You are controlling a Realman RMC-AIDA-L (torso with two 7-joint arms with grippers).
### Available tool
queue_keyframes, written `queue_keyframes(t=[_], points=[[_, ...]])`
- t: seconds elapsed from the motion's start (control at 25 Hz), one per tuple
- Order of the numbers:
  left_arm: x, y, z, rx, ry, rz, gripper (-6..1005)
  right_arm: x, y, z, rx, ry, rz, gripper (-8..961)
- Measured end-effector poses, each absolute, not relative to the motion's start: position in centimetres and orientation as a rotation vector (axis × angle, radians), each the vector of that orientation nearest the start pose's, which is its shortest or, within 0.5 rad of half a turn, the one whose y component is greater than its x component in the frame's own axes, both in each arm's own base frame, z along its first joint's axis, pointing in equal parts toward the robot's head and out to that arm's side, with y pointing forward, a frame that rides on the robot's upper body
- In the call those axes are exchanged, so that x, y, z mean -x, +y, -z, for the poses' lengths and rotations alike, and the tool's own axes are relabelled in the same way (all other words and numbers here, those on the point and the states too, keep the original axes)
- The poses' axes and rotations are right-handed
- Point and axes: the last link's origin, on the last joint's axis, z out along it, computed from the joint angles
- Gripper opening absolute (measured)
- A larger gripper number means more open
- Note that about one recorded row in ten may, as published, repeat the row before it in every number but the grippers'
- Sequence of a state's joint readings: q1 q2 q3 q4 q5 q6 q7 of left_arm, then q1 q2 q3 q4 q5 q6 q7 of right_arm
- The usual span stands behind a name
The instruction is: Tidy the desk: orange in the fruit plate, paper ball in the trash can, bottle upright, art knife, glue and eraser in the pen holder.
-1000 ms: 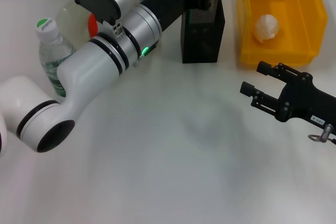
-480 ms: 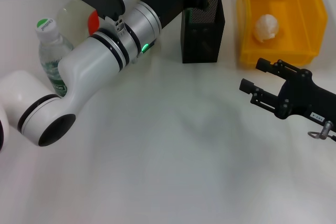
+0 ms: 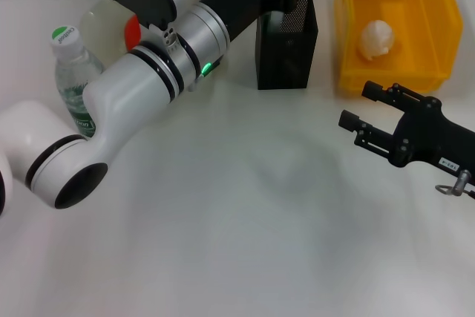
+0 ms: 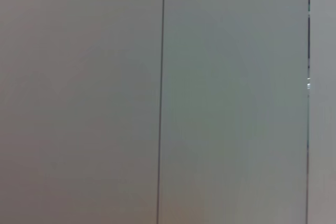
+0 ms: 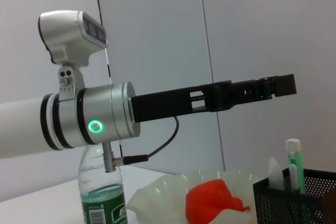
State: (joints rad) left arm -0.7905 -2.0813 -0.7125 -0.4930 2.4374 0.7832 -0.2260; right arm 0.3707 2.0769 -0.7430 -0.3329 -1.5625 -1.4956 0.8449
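Even, bright overhead light; head view sharp. Soft diffuse shadows on the desk (image 3: 245,220) beneath the arms (faint grey smudge mid-table). Mild sheen on the white arm casing. Left wrist view flat grey with two dark vertical seams. Right wrist view dimmer, slightly soft.

The left arm (image 3: 133,94) is chunky glossy white with black seam rings at the joints, then a brushed silver wrist cuff carrying a small glowing green ring light (image 5: 95,126). A thin black cable (image 5: 157,148) plugs in at the cuff's 6 o'clock. A silver-grey camera pod with a dark window (image 5: 73,30) sits at 12 o'clock. Both grippers are skeletal matte black; the right gripper (image 3: 375,120) has a small white label and a metal ring near its base.
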Motion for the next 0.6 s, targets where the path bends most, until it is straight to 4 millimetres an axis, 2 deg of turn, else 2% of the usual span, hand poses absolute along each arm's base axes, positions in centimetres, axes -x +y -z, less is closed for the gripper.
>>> queue_keyframes(t=[0.12, 0.2, 0.24, 0.32, 0.44, 0.48, 0.52, 0.6], points=[[12.5, 39.6, 10.7, 2.161, -0.407, 0.964, 585, -30.2, 28.5, 2.0, 2.341, 0.490, -0.951, 678], [12.6, 38.6, 10.7, 2.194, -0.450, 1.038, 626, -30.2, 28.5, 1.7, 2.336, 0.510, -0.975, 678], [13.0, 37.4, 10.3, 2.230, -0.467, 1.127, 646, -30.2, 28.4, 1.5, 2.333, 0.526, -0.990, 678], [13.3, 36.9, 10.1, 2.239, -0.475, 1.161, 687, -30.2, 28.3, 0.8, 2.327, 0.559, -1.026, 678], [15.4, 33.9, 8.1, 2.316, -0.496, 1.357, 741, -30.4, 27.9, -0.2, 2.322, 0.591, -1.074, 678], [16.9, 32.5, 6.9, 2.370, -0.517, 1.431, 757, -30.4, 27.8, -0.5, 2.325, 0.601, -1.091, 678], [17.1, 32.3, 6.7, 2.377, -0.523, 1.442, 774, -30.4, 27.6, -0.9, 2.339, 0.614, -1.104, 678], [19.3, 31.0, 5.0, 2.446, -0.555, 1.480, 808, -30.4, 27.4, -1.2, 2.399, 0.635, -1.107, 678]])
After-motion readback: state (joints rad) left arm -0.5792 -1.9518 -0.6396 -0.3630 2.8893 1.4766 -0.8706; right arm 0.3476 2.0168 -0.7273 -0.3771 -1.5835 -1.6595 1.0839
